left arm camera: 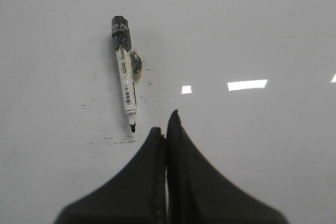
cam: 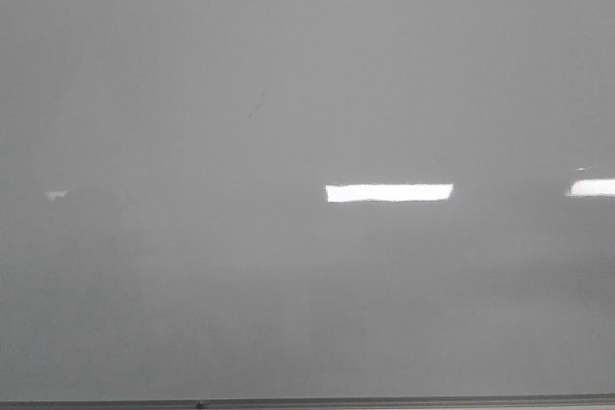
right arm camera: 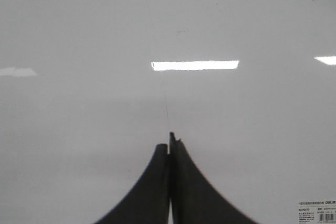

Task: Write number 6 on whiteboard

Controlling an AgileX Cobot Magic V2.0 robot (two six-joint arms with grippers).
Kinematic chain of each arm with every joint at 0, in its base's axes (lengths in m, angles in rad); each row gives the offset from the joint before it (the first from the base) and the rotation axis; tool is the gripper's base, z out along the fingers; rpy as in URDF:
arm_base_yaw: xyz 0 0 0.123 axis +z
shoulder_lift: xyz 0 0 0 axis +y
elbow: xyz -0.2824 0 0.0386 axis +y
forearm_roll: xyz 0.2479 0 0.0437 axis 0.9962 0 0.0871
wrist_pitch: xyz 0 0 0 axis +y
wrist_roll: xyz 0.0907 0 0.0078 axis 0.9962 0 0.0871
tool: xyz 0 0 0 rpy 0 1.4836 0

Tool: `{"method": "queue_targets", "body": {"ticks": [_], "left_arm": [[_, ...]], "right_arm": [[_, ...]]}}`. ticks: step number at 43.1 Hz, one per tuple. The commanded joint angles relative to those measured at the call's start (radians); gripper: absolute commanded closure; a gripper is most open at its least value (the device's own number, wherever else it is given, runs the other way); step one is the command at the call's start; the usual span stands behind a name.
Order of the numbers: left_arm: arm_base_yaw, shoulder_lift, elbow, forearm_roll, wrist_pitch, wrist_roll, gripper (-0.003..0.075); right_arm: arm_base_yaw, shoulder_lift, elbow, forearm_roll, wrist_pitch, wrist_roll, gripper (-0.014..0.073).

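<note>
Risk, pickup: the marker (left arm camera: 125, 74) lies flat on the whiteboard (cam: 307, 333), uncapped tip toward the left gripper (left arm camera: 166, 124); clenched jaws must part first or they will nudge it and smear ink.
Risk, writing: a tilted grasp could skip strokes.
Left gripper: clenched, empty, just short of the marker tip.
Right gripper (right arm camera: 169, 142): clenched, empty, over bare board.
Number 6: not yet drawn; only a faint scratch mark (cam: 256, 106) and ink specks (left arm camera: 113, 140).
Count: one marker, one whiteboard, two grippers, one label (right arm camera: 315, 209).
</note>
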Motion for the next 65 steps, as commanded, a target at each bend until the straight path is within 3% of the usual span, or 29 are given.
{"method": "queue_targets", "body": {"ticks": [1, 43, 52, 56, 65], "left_arm": [[-0.005, -0.014, 0.006, -0.002, -0.091, -0.008, 0.0741], [-0.005, -0.014, 0.006, 0.000, -0.091, -0.008, 0.0741], [-0.005, -0.014, 0.004, 0.017, -0.211, -0.008, 0.0741], [-0.005, -0.014, -0.024, -0.033, -0.278, -0.008, 0.0741], [-0.005, 0.046, -0.204, -0.044, -0.180, -0.008, 0.0741]], "right_arm": [[0.001, -0.014, -0.015, -0.005, -0.085, -0.001, 0.0662], [0.001, -0.014, -0.015, -0.005, -0.087, -0.001, 0.0662], [0.001, -0.014, -0.016, -0.005, -0.171, -0.001, 0.0662], [0.001, -0.014, -0.061, 0.013, -0.185, -0.001, 0.0662], [0.001, 0.066, -0.307, 0.031, 0.013, -0.001, 0.0652]]}}
